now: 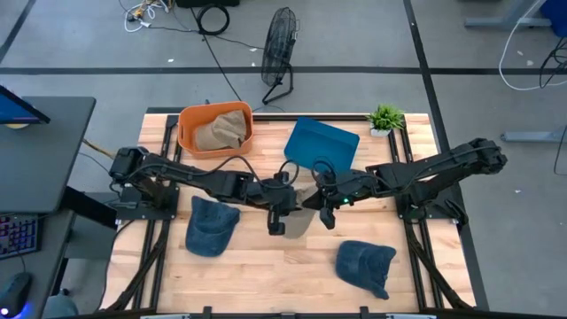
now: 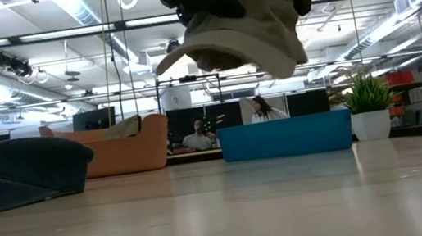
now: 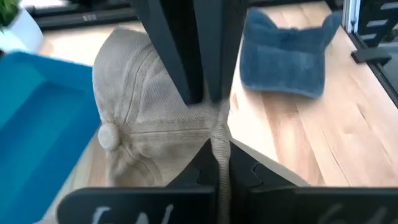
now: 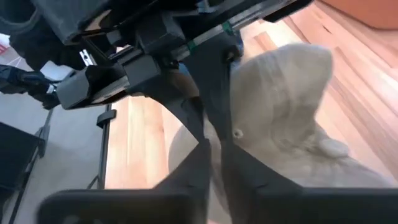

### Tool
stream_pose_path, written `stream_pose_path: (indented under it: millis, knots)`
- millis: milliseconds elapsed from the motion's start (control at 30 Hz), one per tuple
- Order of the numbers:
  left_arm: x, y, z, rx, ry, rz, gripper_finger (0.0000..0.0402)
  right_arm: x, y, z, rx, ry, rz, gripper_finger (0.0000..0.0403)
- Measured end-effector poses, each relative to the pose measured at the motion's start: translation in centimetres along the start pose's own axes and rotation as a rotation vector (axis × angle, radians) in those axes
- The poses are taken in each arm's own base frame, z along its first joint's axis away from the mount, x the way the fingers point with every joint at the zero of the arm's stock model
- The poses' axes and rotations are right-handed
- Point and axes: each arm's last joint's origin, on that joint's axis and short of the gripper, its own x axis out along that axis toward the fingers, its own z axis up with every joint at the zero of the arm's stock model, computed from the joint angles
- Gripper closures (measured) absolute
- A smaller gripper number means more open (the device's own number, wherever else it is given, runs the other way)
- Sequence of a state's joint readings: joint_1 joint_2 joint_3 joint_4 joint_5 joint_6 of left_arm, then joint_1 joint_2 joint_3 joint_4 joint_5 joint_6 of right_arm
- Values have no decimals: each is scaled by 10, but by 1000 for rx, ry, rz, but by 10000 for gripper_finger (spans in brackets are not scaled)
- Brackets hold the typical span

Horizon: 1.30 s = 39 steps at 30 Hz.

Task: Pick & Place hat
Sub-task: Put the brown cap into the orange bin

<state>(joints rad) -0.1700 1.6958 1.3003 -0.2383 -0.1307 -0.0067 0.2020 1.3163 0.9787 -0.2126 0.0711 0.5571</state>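
— While you look straight down, what do you make of the middle of the counter (image 1: 266, 266)?

— You see both arms meeting there, the left end effector (image 1: 276, 211) and the right end effector (image 1: 326, 206) just beside each other, with a scrap of the beige hat (image 1: 304, 197) between them. That view hides most of the hat under the arms.

— So where do you get the hat properly?

— From the low view: the beige hat (image 2: 237, 36) hangs clear above the counter (image 2: 225, 215), brim tilted down, with dark arm parts on top of it. You cannot see that lift from overhead.

— And the grips?

— Your left wrist view shows the left end effector (image 3: 205, 106) with its fingers pressed together on the edge of the beige hat (image 3: 143, 124) across the crown from the button. Your right wrist view shows the right end effector (image 4: 211, 143) pinched on the cloth of the same hat (image 4: 280, 106), with the other arm's hardware just behind.

— What else lies around?

— Overhead you have a dark blue hat (image 1: 211, 225) on the left of the counter, another blue hat (image 1: 365, 266) on the right near the front, an orange bin (image 1: 215, 129) holding a tan hat (image 1: 220, 131), a blue tray (image 1: 321, 144) and a small plant (image 1: 385, 118) at the back edge. A fan (image 1: 278, 55) stands on the floor beyond. The low view alone shows you people seated in the room behind the tray (image 2: 284, 137).
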Motion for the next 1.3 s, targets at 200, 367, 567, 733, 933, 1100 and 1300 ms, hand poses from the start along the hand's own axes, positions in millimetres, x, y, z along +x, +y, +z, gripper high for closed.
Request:
stream_pose_path:
  millis: [200, 367, 567, 733, 933, 1100, 1300]
  knots:
    - [-10, 2, -8, 20, 157, 3, 396, 0, -1, -1, 36, -4, -34, 266]
    - [-46, 13, 4, 185, 307, -5, 397, -4, -1, 1, 26, -25, -42, 219]
    - [-99, 39, 18, 520, 548, -86, 398, -4, -1, 1, 13, -22, -45, 207]
    - [-137, 78, 16, 482, 716, -79, 398, -4, -1, 1, 4, -23, -45, 213]
    - [-161, 125, 8, 618, 722, -77, 399, -4, -2, -1, -4, -9, -55, 220]
    - [-172, 174, -7, 598, 775, -31, 399, -4, -2, -1, -4, -8, -56, 223]
    - [-184, 215, -24, 540, 735, -40, 399, -4, -3, -1, -5, -17, -83, 223]
